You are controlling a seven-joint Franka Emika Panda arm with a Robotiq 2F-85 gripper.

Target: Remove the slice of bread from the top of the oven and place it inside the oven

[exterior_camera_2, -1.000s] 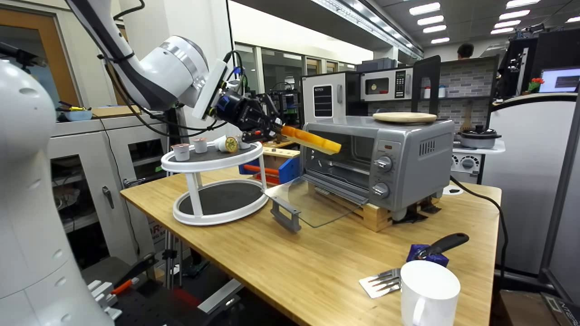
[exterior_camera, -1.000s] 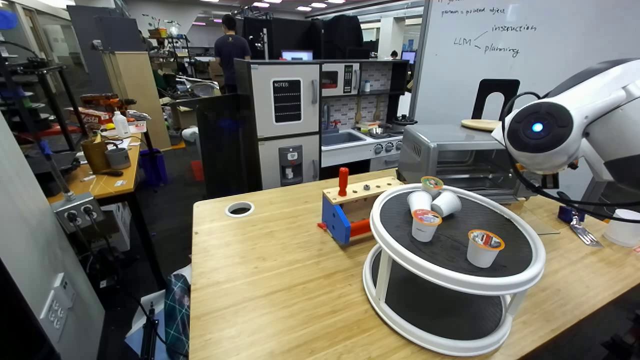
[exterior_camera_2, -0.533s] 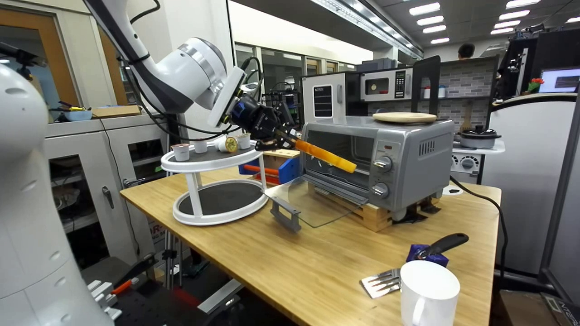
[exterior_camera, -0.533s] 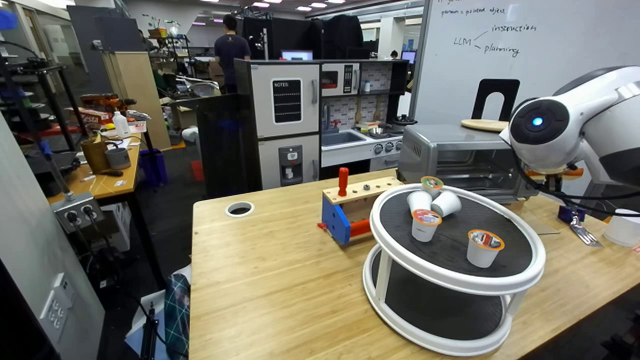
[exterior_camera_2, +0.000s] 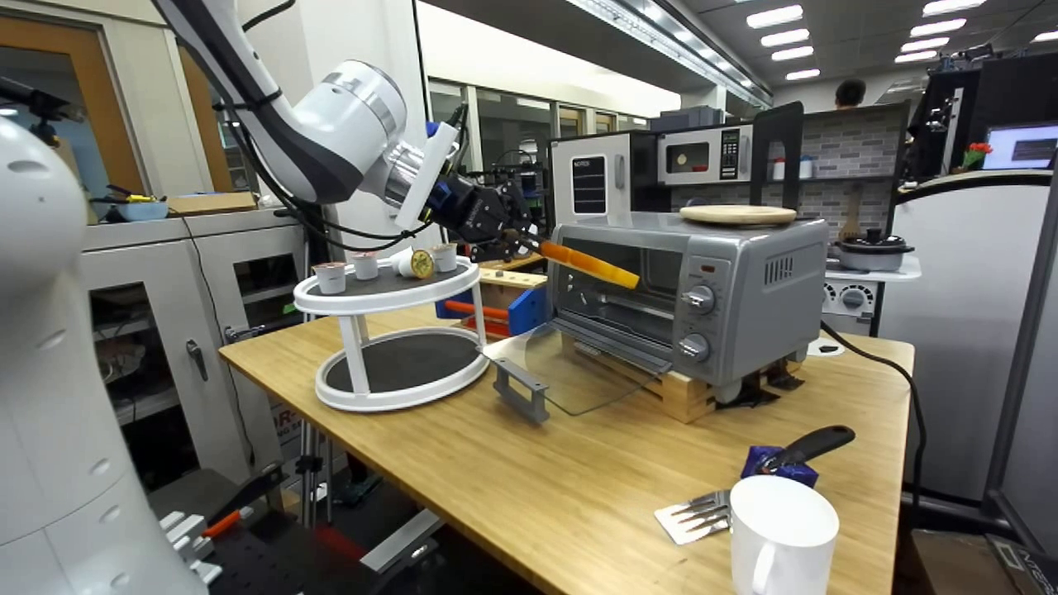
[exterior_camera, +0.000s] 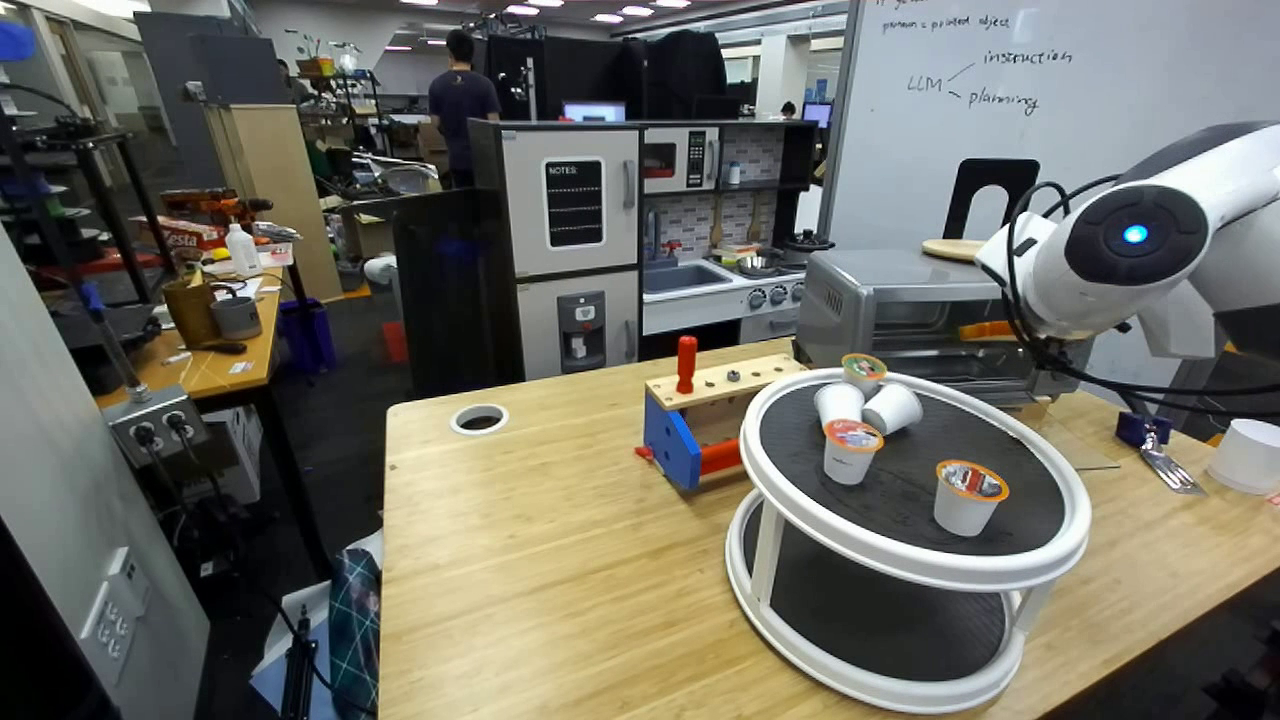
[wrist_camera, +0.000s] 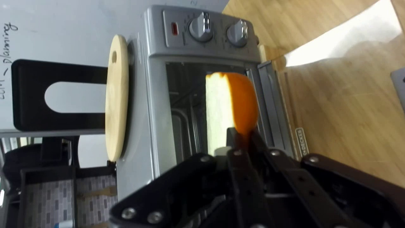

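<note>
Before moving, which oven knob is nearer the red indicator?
The upper knob, just below the red indicator; the lower knob sits farther down the oven.

The wooden bench (exterior_camera_2: 537,471) is spreading beneath the tool (exterior_camera_2: 533,243). In an exterior view, a white stand (exterior_camera_2: 355,402) is sitting left of and below the tool, a toy (exterior_camera_2: 529,310) is sitting beyond it, a wooden block (exterior_camera_2: 690,401) under the oven (exterior_camera_2: 756,306) is lying ahead; well apart, a mug (exterior_camera_2: 785,529) is standing near a utensil (exterior_camera_2: 814,446) leaning on a packet (exterior_camera_2: 795,473).
</note>
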